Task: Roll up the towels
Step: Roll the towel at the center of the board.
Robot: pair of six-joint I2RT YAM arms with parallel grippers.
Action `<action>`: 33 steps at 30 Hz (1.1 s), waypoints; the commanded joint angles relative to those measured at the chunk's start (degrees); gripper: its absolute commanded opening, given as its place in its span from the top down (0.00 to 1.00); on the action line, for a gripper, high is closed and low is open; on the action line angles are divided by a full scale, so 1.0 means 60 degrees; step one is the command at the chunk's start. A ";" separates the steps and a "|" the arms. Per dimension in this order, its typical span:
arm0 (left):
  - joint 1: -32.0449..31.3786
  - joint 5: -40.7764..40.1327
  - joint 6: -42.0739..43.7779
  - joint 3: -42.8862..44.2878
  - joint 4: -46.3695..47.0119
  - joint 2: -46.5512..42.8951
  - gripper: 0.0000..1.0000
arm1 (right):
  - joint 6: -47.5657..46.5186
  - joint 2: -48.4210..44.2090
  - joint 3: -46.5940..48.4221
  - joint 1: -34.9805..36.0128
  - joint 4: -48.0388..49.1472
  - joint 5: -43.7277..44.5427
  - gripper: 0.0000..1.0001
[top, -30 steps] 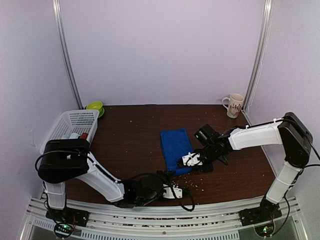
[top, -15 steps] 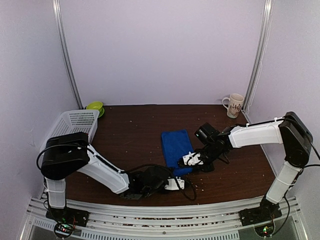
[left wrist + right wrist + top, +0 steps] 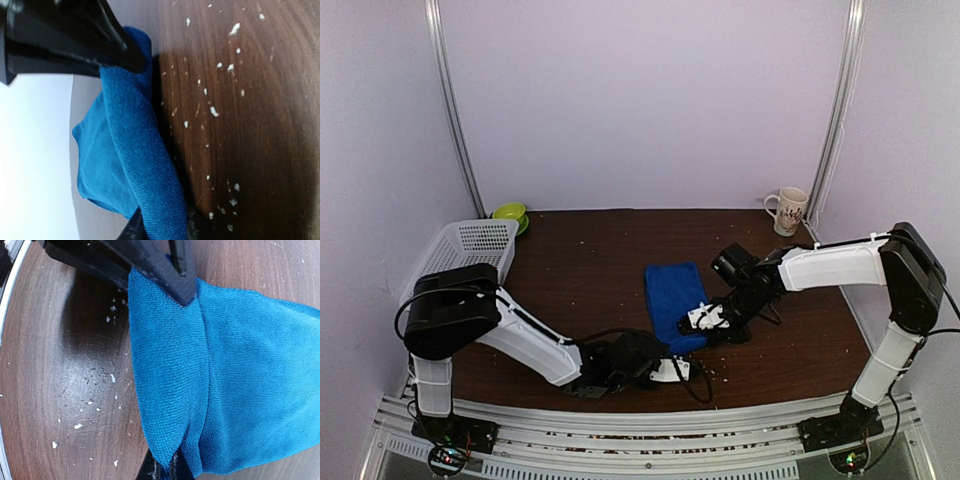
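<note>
A royal blue towel (image 3: 672,292) lies on the brown table, its near end lifted into a fold. My right gripper (image 3: 703,318) is shut on the fold's right edge; in the right wrist view its tips (image 3: 167,467) pinch the blue towel (image 3: 225,370). My left gripper (image 3: 682,358) comes in low from the near side at the towel's near corner. The left wrist view shows the towel's hem (image 3: 150,190) running down between the left gripper's dark tips (image 3: 161,227), which are closing on the cloth. Each wrist view shows the other gripper's black fingers (image 3: 165,270) at the top.
A white patterned mug (image 3: 788,210) stands at the back right corner. A white mesh basket (image 3: 460,250) sits at the left, with a green bowl (image 3: 510,213) behind it. White crumbs (image 3: 220,110) dot the wood around the towel.
My left gripper has slid right and forward to the towel's near corner and is closing on it. The right gripper and the fold have barely moved.
</note>
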 commanded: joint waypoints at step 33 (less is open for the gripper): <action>0.1978 0.6984 -0.2464 0.0445 -0.3670 -0.1269 1.00 | -0.0806 0.1319 0.1749 -0.0084 -0.3904 -0.0854 1.00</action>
